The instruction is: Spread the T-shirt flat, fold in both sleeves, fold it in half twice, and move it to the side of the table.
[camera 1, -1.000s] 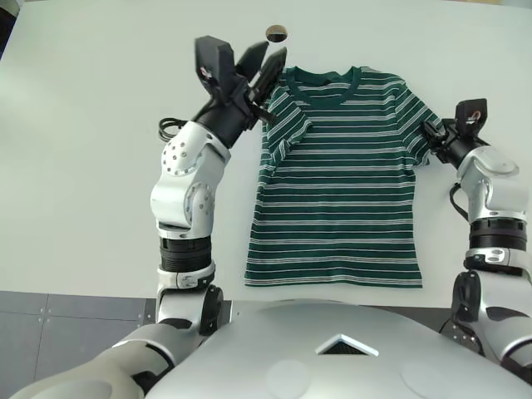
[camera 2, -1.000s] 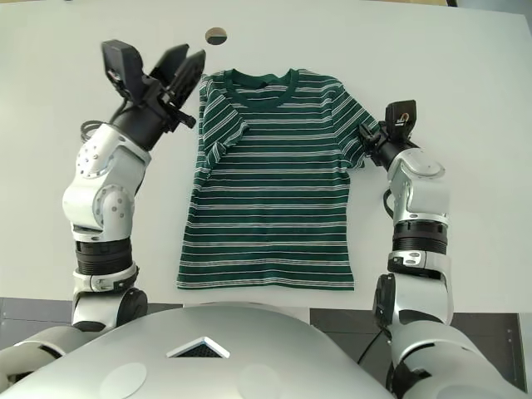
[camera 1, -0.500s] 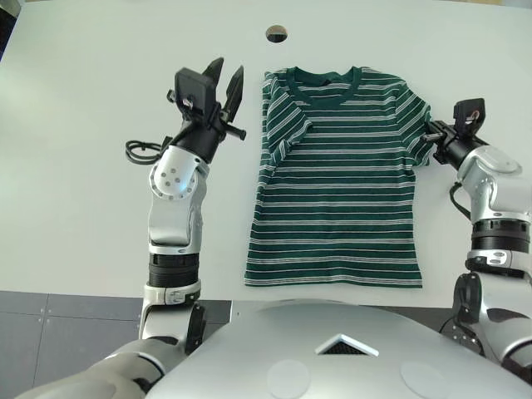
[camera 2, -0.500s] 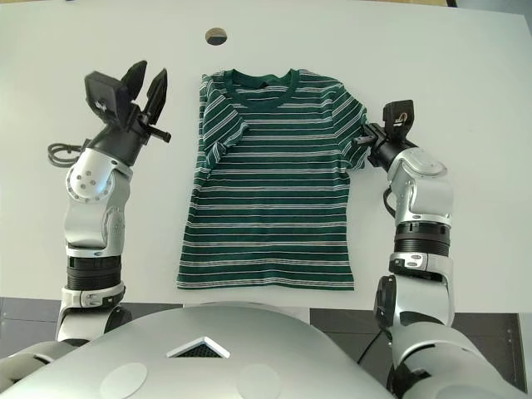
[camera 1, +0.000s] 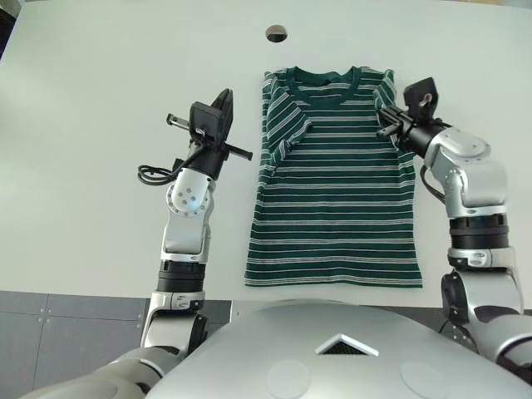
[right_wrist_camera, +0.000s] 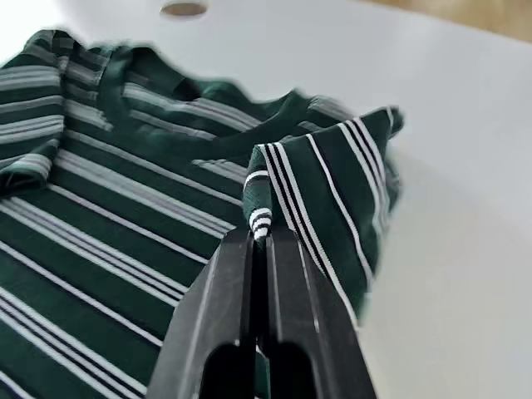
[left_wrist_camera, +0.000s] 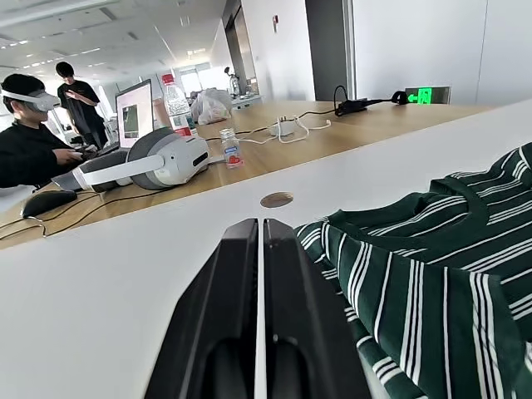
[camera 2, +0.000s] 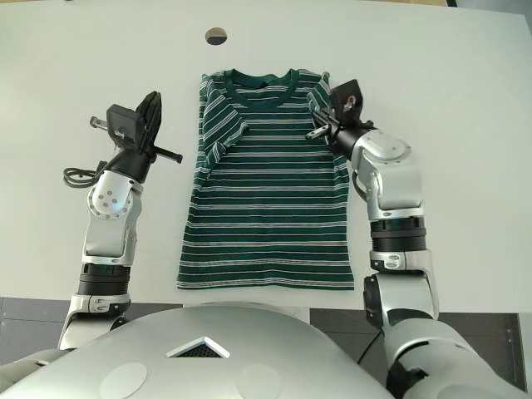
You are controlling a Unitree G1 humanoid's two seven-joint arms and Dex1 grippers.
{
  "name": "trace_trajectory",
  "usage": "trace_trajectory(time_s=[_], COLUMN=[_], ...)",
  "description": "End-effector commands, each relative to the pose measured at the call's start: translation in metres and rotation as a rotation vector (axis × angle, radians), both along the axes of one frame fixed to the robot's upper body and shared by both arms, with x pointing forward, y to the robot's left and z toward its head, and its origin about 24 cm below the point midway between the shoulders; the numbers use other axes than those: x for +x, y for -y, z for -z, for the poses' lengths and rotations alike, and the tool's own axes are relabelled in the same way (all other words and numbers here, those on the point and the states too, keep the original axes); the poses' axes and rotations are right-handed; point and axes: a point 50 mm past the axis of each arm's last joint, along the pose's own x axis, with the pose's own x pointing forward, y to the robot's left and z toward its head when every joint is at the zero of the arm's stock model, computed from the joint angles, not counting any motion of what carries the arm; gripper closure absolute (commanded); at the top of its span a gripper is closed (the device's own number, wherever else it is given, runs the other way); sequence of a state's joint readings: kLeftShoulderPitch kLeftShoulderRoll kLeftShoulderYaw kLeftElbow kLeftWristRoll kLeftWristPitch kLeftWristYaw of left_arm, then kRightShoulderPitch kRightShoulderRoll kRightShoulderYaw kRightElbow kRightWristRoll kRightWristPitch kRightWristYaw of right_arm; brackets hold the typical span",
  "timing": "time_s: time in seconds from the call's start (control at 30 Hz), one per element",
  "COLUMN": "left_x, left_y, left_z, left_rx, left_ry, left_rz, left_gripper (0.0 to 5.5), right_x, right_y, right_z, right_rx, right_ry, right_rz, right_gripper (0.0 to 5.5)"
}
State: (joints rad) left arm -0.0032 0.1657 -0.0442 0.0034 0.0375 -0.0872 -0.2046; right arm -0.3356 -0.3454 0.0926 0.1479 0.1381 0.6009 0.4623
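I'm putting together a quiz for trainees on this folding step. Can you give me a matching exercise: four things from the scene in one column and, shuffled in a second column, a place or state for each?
Things
1. left claw
2. right claw
3. left sleeve
4. round hole

Places or states
A. in the table, beyond the collar
B. shut on the right sleeve, over the T-shirt
C. shut and empty, off to the T-shirt's side
D. folded in onto the T-shirt's front

Pairs: 1-C; 2-B; 3-D; 4-A
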Motion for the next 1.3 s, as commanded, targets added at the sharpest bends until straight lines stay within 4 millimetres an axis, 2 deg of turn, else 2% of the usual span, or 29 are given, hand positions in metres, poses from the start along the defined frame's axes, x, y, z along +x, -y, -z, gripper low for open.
trace_trajectory(time_s=[0.03,0.2,0.33,0.37,0.47,0.5,0.57,0.67,0.7,0.8,0.93,1.07,1.13,1.3], left_x=[0.003,0.007,0.006,0.003,-0.014,-0.02,-0.033,-0.05,-0.056,-0.07,-0.09,-0.115,-0.116,-0.113], left_y=[-0.002,-0.004,-0.006,-0.006,-0.007,-0.009,-0.014,-0.028,-0.035,-0.051,-0.067,-0.069,-0.065,-0.052], left_z=[-0.001,-0.003,-0.01,-0.014,-0.027,-0.03,-0.032,-0.036,-0.034,-0.028,-0.019,-0.003,0.0,0.006], left_rx=[-0.003,0.031,0.077,0.106,0.242,0.297,0.386,0.535,0.607,0.762,0.871,0.92,0.928,0.924], left_ry=[0.009,0.024,0.075,0.096,0.127,0.127,0.1,0.055,0.015,-0.089,-0.233,-0.387,-0.383,-0.315], left_rz=[-0.022,-0.032,0.014,0.049,0.256,0.329,0.476,0.647,0.704,0.81,0.915,1.069,1.102,1.121], left_gripper=[5.39,5.39,5.39,5.39,5.39,5.39,5.39,4.86,4.77,4.17,3.58,2.89,2.74,2.74], right_x=[0.004,0.002,-0.004,-0.009,-0.032,-0.038,-0.05,-0.074,-0.086,-0.108,-0.138,-0.15,-0.153,-0.164], right_y=[-0.009,-0.01,-0.012,-0.012,-0.005,0.002,0.016,0.04,0.052,0.083,0.109,0.105,0.102,0.08], right_z=[0.005,0.007,-0.002,-0.008,-0.035,-0.044,-0.055,-0.064,-0.059,-0.052,-0.046,-0.042,-0.036,-0.026], right_rx=[-0.015,0.002,0.062,0.076,-0.018,-0.058,-0.081,-0.347,-0.514,-0.812,-0.907,-0.903,-0.898,-0.83], right_ry=[-0.011,-0.01,0.017,0.048,0.304,0.398,0.46,0.556,0.537,0.43,0.225,0.15,0.14,0.22], right_rz=[-0.02,-0.027,-0.063,-0.106,-0.295,-0.329,-0.429,-0.673,-0.804,-1.042,-1.201,-1.336,-1.382,-1.452], right_gripper=[5.2,4.3,3.66,3.54,3.47,3.47,3.47,3.43,3.43,3.43,3.43,3.43,3.43,3.43])
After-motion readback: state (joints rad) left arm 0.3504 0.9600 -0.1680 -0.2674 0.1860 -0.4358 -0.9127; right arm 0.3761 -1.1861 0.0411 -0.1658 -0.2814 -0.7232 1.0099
